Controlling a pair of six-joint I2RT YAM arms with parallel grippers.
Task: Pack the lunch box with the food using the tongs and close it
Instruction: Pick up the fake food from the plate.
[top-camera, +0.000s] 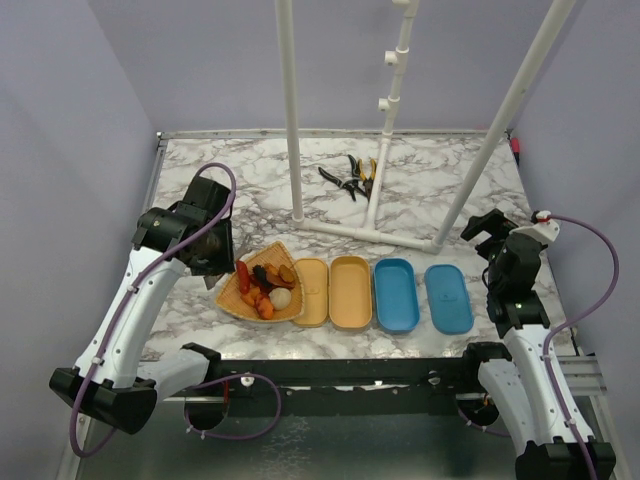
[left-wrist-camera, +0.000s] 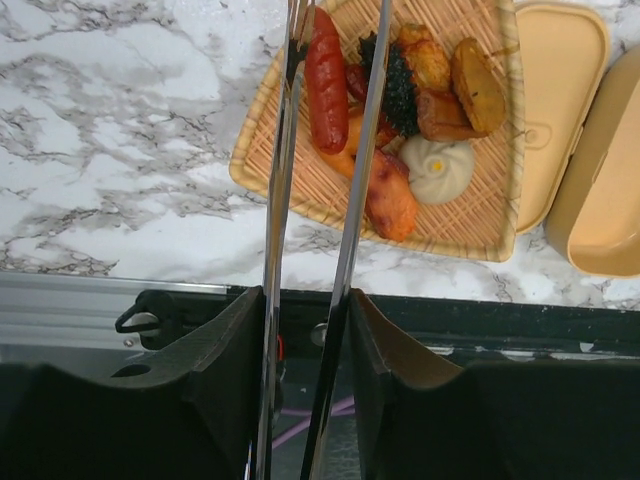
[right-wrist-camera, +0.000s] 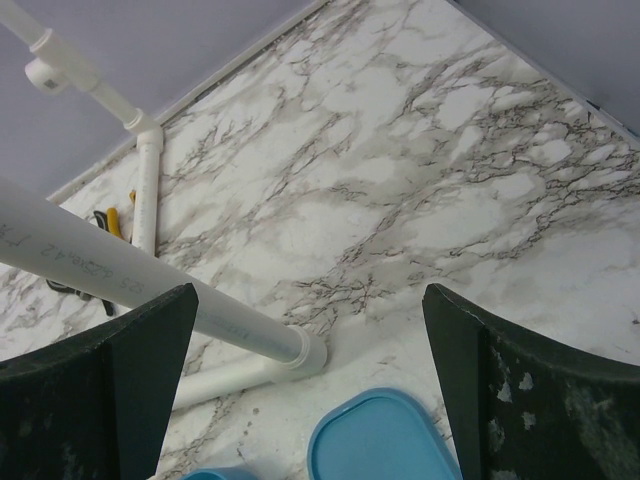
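Left wrist shows left gripper (left-wrist-camera: 308, 310) holding tongs (left-wrist-camera: 349, 200) over the food (left-wrist-camera: 326, 75) basket (left-wrist-camera: 265, 165); right gripper (right-wrist-camera: 310, 300) gapes wide near white pipes (right-wrist-camera: 150, 280)

White marble table (top-camera: 440, 190) ahead of my arm bases. Near its front edge, in a row from my left: a woven basket (top-camera: 228, 296), an open beige lunch box (top-camera: 350, 292), an open blue lunch box (top-camera: 396, 295). Farther back, pliers (top-camera: 352, 178) lie beside a white pipe frame (top-camera: 370, 232).
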